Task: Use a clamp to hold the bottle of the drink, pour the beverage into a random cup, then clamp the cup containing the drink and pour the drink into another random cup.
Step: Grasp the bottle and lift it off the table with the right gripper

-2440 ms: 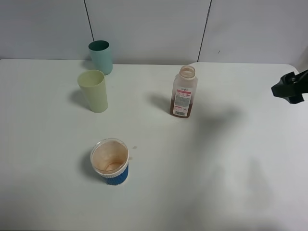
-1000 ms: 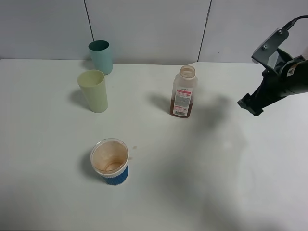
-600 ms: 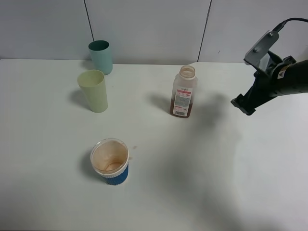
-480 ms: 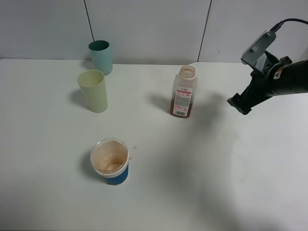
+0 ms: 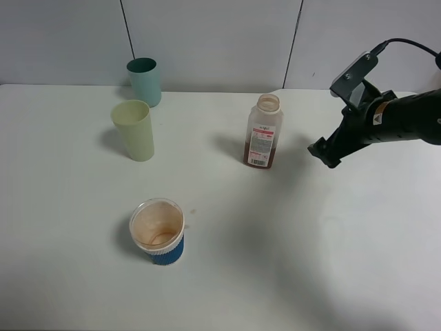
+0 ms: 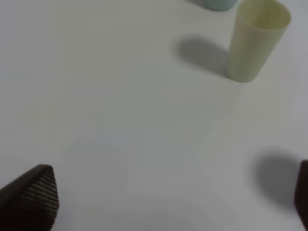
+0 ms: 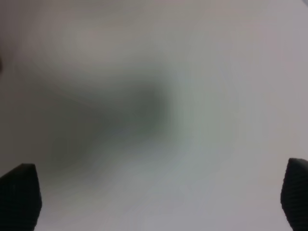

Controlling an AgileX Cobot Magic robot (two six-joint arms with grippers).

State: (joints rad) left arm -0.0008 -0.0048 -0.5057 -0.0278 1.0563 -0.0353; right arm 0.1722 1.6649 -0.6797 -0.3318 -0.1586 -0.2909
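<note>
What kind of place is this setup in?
Probably a lab test bench, not a kitchen: bare white table, plain grey panelled wall, and only staged props: a bottle, a yellow cup, a teal cup, a blue-sleeved cup, with a robot arm over the table.

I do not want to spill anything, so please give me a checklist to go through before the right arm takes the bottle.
1. Bottle upright, no cap on it: ok.
2. Right fingers open wide: ok.
3. Nothing stands between the right fingers and the bottle: ok.
4. Right fingers at the height of the bottle's body: ok.
5. Yellow-green cup upright, apart from the teal cup: ok.
</note>
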